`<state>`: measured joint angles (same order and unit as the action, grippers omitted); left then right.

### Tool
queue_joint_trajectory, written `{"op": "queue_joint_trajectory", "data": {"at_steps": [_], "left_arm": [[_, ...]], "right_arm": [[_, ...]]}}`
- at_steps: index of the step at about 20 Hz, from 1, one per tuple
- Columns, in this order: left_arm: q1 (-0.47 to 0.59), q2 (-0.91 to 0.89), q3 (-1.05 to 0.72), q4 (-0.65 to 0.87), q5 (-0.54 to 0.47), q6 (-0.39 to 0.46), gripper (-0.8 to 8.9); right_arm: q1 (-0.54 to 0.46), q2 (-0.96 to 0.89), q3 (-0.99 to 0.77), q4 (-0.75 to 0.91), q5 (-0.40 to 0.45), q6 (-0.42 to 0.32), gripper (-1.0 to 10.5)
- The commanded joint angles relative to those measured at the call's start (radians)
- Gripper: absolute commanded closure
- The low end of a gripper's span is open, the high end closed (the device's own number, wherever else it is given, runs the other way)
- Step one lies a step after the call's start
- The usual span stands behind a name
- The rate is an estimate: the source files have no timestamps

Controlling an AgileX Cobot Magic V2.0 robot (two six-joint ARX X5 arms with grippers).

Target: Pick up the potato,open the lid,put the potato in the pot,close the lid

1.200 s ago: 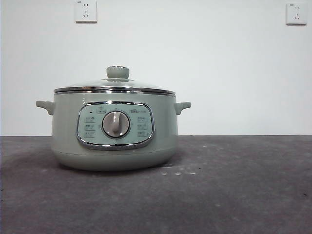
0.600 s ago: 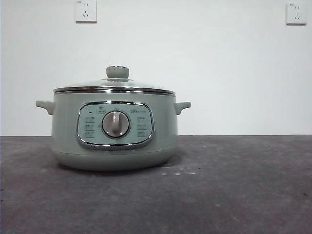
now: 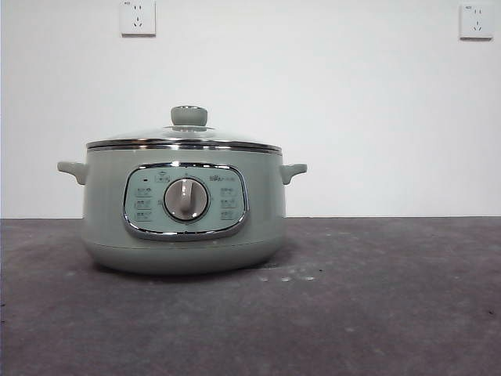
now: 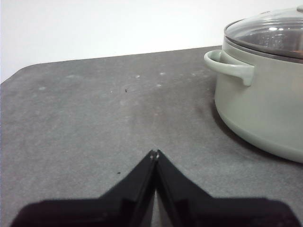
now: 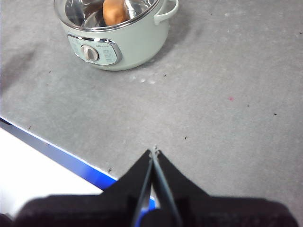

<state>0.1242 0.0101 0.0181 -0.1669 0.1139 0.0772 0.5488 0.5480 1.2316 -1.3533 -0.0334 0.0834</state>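
Lid (image 3: 184, 139) sits closed on the pot (image 3: 182, 207) with the potato (image 5: 115, 11) inside, while left gripper (image 4: 155, 153) and right gripper (image 5: 153, 152), jaws pressed together, hover away from the pot.

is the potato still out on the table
No, the potato lies inside the pot, seen through the glass lid in the right wrist view.

The light is bright and even. The white wall (image 3: 329, 102) looks washed out. Shiny spots glint on the lid (image 4: 272, 30). A soft dark shadow sits under the pot (image 3: 184, 207) on the gray table (image 3: 376, 305). The black jaws up close look blurry.
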Motion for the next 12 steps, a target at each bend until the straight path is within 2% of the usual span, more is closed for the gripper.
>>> {"op": "queue_joint_trajectory", "data": {"at_steps": [1,12], "left_arm": [[0.003,0.011,-0.01,0.007,-0.003,-0.009,8.17],[0.003,0.06,-0.01,0.007,-0.003,-0.009,8.17]], "right_arm": [[0.0,0.0,-0.008,-0.023,0.001,0.011,9.5],[0.0,0.0,-0.008,-0.023,0.001,0.011,9.5]]}}
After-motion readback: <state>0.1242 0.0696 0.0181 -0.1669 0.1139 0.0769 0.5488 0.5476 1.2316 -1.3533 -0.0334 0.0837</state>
